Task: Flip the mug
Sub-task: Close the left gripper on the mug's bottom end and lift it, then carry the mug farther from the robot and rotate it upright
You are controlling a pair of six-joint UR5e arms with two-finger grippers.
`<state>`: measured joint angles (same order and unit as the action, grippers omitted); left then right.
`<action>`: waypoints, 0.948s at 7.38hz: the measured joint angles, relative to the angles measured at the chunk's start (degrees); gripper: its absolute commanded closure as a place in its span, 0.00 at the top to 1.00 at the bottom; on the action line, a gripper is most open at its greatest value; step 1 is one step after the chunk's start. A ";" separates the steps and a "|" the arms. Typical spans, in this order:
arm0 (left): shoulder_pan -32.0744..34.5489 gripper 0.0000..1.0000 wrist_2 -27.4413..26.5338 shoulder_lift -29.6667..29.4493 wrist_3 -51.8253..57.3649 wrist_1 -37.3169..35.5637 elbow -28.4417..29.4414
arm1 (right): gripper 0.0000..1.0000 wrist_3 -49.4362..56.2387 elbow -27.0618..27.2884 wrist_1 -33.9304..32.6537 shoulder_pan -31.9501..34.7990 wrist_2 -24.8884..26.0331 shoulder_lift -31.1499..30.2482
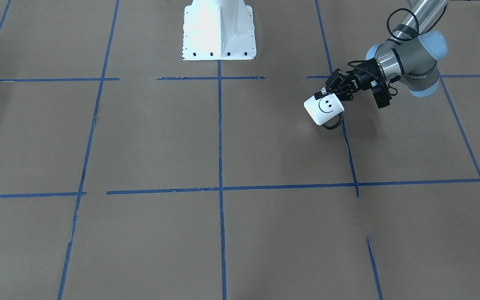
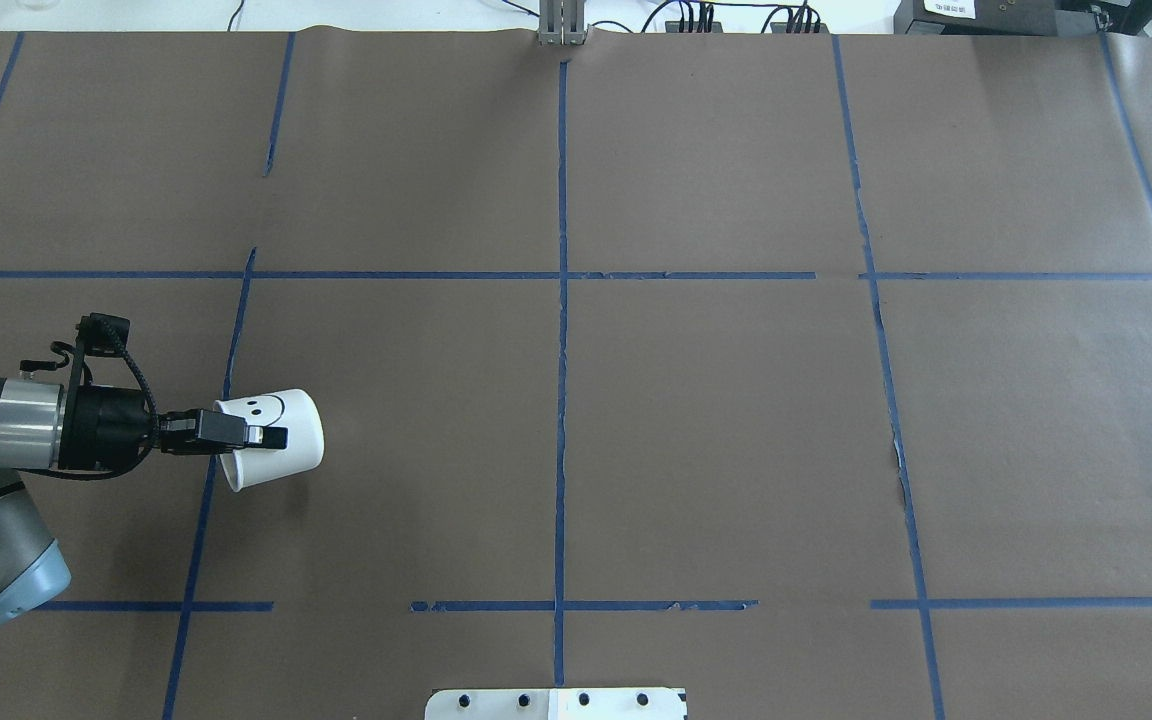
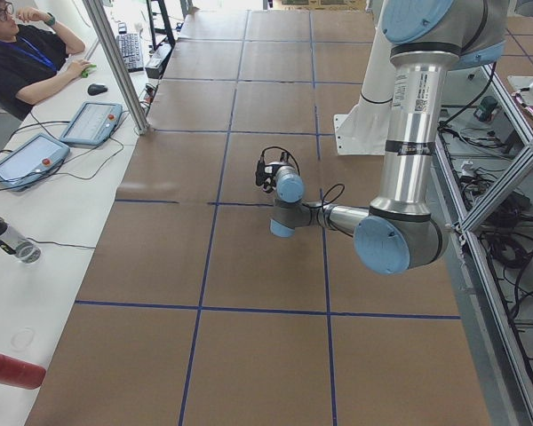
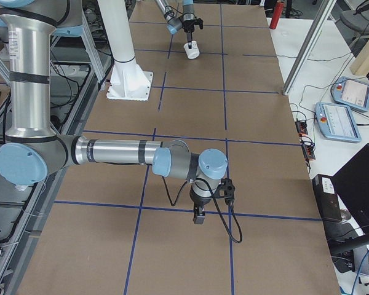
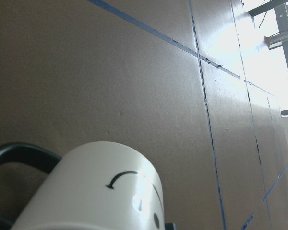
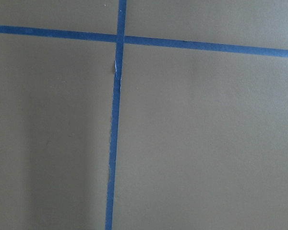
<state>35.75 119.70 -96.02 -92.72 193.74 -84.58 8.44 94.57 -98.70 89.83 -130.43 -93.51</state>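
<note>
1. Brown paper covers the worktop [image 2: 716,420], which is divided into large squares by blue tape [image 2: 562,400].
2. A white robot base [image 1: 219,29] stands at the robot's edge of the worktop, in the middle.
3. The left arm reaches in low from the left side of the overhead view, and its wrist lies at a slant.
4. The left gripper [image 2: 271,438] is clamped on the mug [image 2: 296,455] at the rim, with one black finger lying along the outside wall.
5. The mug is over the left part of the worktop, just right of a tape line running near to far.
6. It is tipped onto its side, with the mouth toward the gripper and the base pointing at the middle of the worktop.
7. Whether the mug touches the paper cannot be told.
8. Its black smiley [image 1: 326,105] faces up and away from the robot, and its black handle [image 1: 335,123] hangs at the lower side.
9. The right gripper [image 4: 199,216] shows only in the side view, pointing down over a tape crossing, well apart from the mug.
10. Whether its fingers are apart or together cannot be told.
</note>
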 measured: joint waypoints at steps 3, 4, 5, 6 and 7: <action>0.01 0.00 2.55 -2.80 -3.01 -13.27 -5.29 | 1.00 0.00 0.00 0.00 0.00 0.00 0.00; 0.02 0.00 2.85 -4.19 -3.23 -23.91 -9.06 | 1.00 0.00 0.00 0.00 0.00 0.00 0.00; 0.01 0.00 2.92 -7.41 -3.30 -35.53 -11.55 | 1.00 0.00 0.00 0.00 0.00 0.00 0.00; -0.08 0.00 2.91 -12.26 -3.33 -46.92 -12.56 | 1.00 0.00 0.00 0.00 0.00 0.00 0.00; -0.27 0.00 2.86 -17.49 -3.34 -57.95 -12.83 | 1.00 0.00 0.00 0.00 0.00 0.00 0.00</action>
<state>35.48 122.56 -113.51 -96.06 135.79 -97.40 8.44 94.57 -98.70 89.83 -130.43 -93.51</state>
